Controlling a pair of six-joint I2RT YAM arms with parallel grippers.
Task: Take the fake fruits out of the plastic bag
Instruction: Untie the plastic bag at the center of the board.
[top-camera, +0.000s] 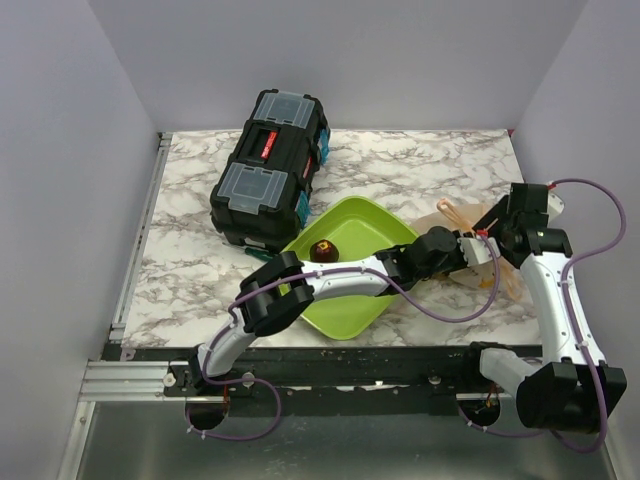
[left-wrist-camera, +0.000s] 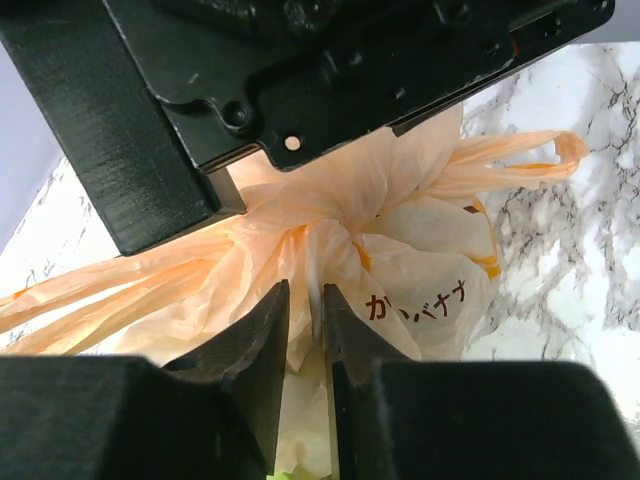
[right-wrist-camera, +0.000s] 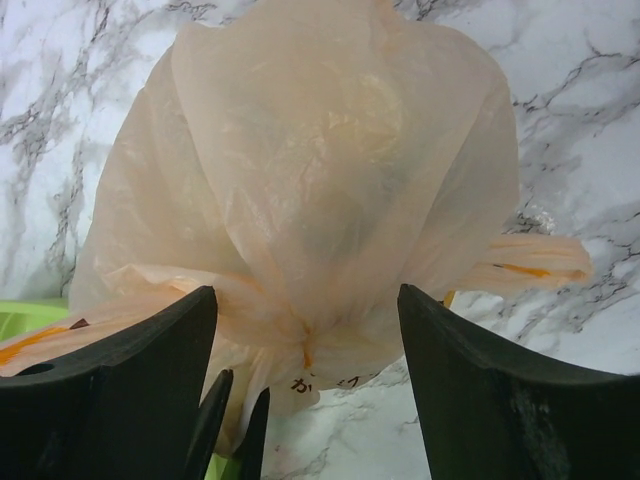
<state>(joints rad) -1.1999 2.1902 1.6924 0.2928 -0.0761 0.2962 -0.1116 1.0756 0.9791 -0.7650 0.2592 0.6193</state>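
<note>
- Now left gripper (left-wrist-camera: 305, 300) fingers nearly together, pinching a fold of thin crinkly translucent peach-orange plastic bag (left-wrist-camera: 400, 240).
- Jaws of right gripper (right-wrist-camera: 305, 295) wide apart, straddling bag's gathered neck.
- Bag bunched near right edge of marble-pattern table (top-camera: 200, 280), just beside lime-green square tray (top-camera: 350, 310) holding one dark maroon round fruit (top-camera: 323, 250).
- Black toolbox (top-camera: 270, 165) well apart, far left.
- Brown print (left-wrist-camera: 425, 300) on bag is Japanese, only partly readable.

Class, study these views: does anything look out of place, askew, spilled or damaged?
Nothing is spilled or broken. The plastic bag looks crumpled, a fold pinched in the left gripper, with the right gripper open astride it. The black toolbox sits skewed to the table edges. One dark fruit lies alone in the green tray.
</note>
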